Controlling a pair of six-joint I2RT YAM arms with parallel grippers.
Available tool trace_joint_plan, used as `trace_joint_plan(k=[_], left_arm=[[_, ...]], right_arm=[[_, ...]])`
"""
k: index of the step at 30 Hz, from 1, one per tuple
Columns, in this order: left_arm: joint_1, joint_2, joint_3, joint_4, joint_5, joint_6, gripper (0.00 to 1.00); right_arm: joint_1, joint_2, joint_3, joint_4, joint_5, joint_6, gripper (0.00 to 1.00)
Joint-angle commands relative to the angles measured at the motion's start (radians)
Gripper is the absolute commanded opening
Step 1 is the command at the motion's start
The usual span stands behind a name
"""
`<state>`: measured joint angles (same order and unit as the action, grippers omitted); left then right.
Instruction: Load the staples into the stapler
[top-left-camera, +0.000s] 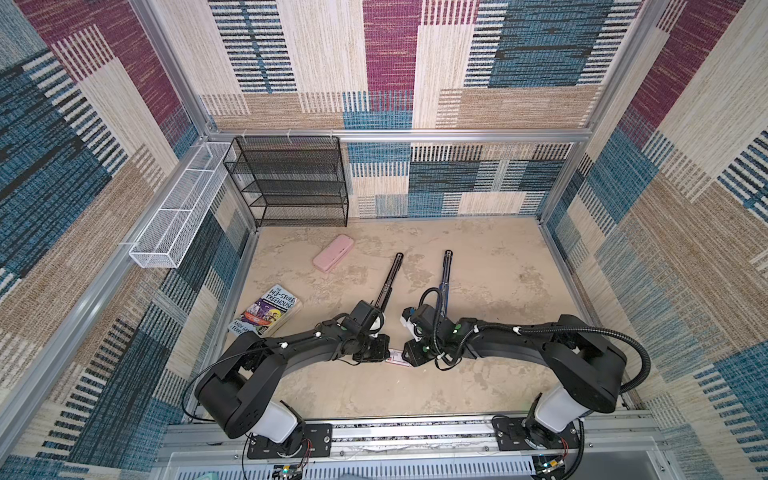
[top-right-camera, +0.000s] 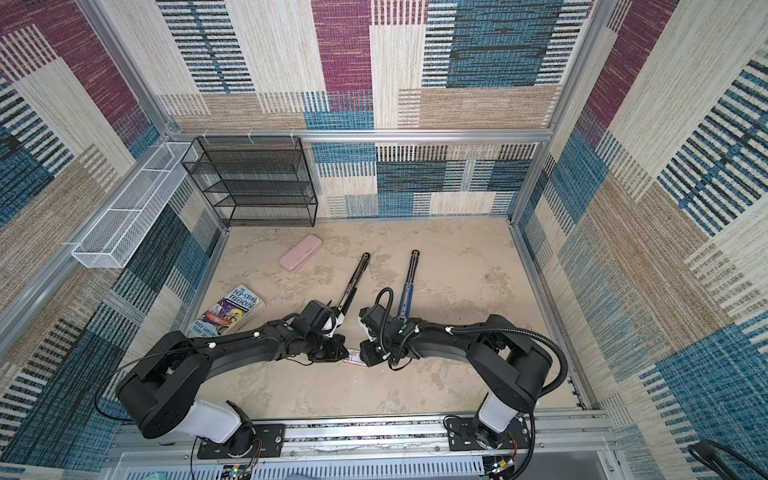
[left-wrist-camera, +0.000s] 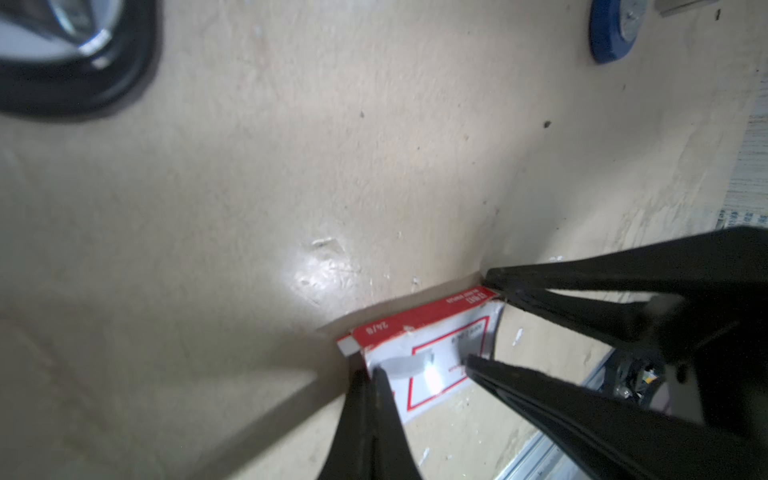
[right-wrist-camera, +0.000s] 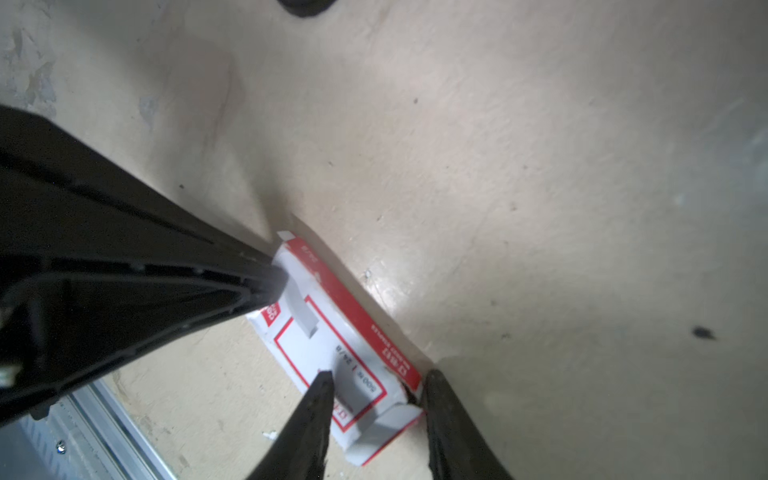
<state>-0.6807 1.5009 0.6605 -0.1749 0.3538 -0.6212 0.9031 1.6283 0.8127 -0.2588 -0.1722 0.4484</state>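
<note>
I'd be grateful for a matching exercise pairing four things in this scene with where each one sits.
Things:
1. staple box
2. pink case
3. book
4. black mesh shelf

Places:
a. against the back wall
b. beside the left wall
c. in the middle, nearest the camera
d. lying a little in front of the shelf

Pairs: 1-c, 2-d, 3-b, 4-a.

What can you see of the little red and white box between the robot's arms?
The box is small, flat cardboard, white with a red edge and red frame. It lies flat on the beige table, between the arms. The shut left gripper rests on one end; the right gripper's open jaws straddle the other, where a flap gapes.
</note>
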Motion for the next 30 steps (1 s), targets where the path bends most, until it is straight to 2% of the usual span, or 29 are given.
trace_joint_plan(k=[1, 15, 23, 30], left_arm=[[0.0, -0.01, -0.005, 0.003, 0.008, 0.0, 0.0], [0.0, -0.011, -0.009, 0.006, 0.005, -0.003, 0.01], [0.0, -0.015, -0.01, 0.008, 0.009, -0.002, 0.13], [0.0, -0.016, -0.015, 0.017, 0.02, -0.003, 0.17]], right_arm=[[0.0, 0.004, -0.016, -0.084, 0.061, 0.02, 0.37], [0.0, -0.039, -0.046, -0.077, 0.062, 0.041, 0.26], [0.0, -0.058, -0.048, -0.079, 0.055, 0.044, 0.21], [0.0, -0.063, -0.047, -0.069, 0.048, 0.052, 0.14]])
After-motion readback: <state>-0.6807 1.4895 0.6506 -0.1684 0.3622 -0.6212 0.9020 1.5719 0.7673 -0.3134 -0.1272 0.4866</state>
